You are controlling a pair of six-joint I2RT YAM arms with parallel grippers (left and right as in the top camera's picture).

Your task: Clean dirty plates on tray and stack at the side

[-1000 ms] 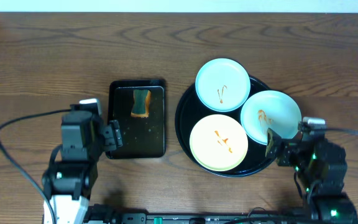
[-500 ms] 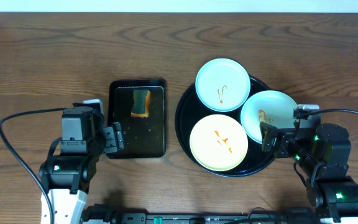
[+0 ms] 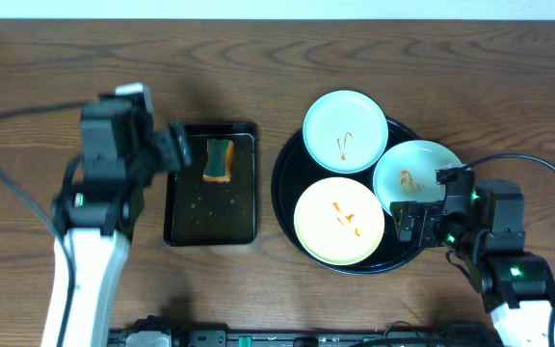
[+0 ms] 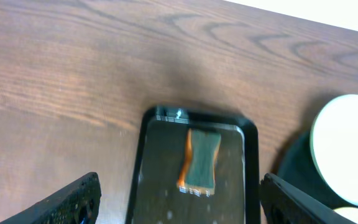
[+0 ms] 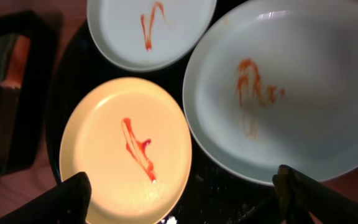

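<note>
Lying beneath right hand (image 5: 185, 198), mint plate (image 5: 303, 93)

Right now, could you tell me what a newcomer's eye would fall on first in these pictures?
Three sauce-streaked plates crowd the round tray on the right: the yellow plate nearest the arms, the back mint plate overhanging the far rim, and the right mint plate. To the left, a green-and-orange sponge lies at the far end of the rectangular tray.
</note>
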